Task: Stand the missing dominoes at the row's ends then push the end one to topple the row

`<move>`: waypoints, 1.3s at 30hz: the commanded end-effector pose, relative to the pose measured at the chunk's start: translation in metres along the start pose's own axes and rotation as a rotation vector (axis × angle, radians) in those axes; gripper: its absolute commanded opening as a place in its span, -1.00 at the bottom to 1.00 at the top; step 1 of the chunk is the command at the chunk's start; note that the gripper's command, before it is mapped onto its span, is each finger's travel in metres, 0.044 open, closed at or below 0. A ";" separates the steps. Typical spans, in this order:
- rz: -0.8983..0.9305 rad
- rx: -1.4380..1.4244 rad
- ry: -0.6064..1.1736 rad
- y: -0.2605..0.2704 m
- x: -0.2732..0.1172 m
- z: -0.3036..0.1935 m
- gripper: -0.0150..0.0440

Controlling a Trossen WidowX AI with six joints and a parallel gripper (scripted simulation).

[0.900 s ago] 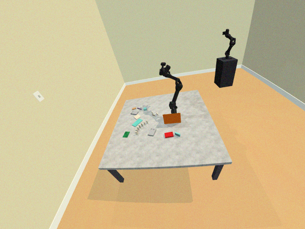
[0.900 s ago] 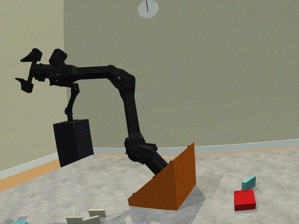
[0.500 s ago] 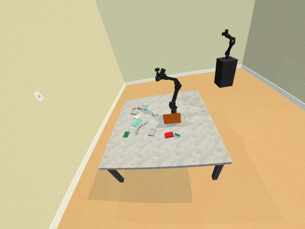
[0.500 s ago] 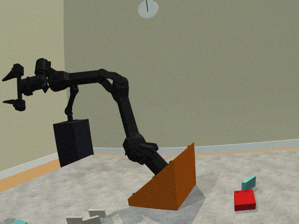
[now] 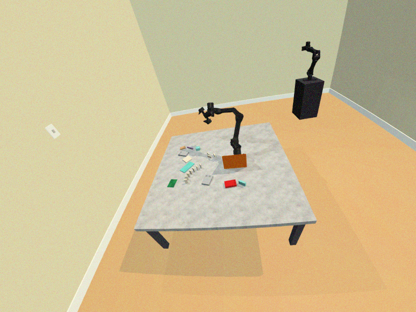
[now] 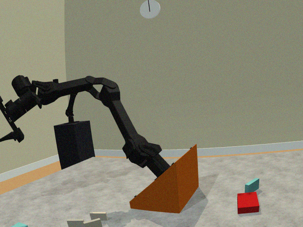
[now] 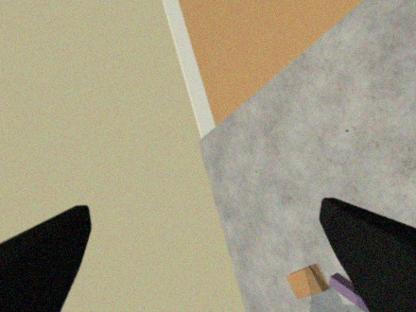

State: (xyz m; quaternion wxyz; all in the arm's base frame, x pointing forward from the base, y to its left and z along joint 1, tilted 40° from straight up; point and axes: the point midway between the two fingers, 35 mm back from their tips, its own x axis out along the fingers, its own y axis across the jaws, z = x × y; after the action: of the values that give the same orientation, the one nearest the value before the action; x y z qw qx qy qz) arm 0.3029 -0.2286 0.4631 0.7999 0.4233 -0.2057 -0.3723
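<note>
A curved row of several cream standing dominoes [image 5: 190, 171] runs across the left half of the table in the top view. Three separate cream dominoes lie close together left of the arm's base; one of them [image 5: 214, 154] [image 6: 98, 216] is slightly apart from the other two. Their exact pose is hard to tell. My gripper [image 5: 201, 117] [image 7: 208, 212] is open with nothing between its fingers, high above the table's far left part. In the exterior view it is cut off by the left edge. No domino shows in the wrist view.
An orange wedge [image 5: 234, 161] [image 6: 156, 193] stands at the arm's base. A teal slab [image 5: 186, 167] and a grey plate [image 5: 207, 179] flank the row. A green tile [image 5: 171, 183], a red block [image 5: 230, 183] [image 6: 247, 200] and an orange block [image 5: 182, 147] [image 7: 299, 284] lie farther out.
</note>
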 end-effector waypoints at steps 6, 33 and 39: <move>-0.198 -0.210 0.188 -0.051 0.012 -0.080 1.00; -0.824 -1.387 0.907 -0.249 -0.108 -0.265 1.00; -0.826 -1.389 0.921 -0.272 -0.100 -0.268 1.00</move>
State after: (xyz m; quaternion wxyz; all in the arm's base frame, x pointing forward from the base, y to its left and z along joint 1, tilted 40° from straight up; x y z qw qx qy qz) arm 0.3020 -0.0985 0.1021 0.6878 0.0001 0.5597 -0.4622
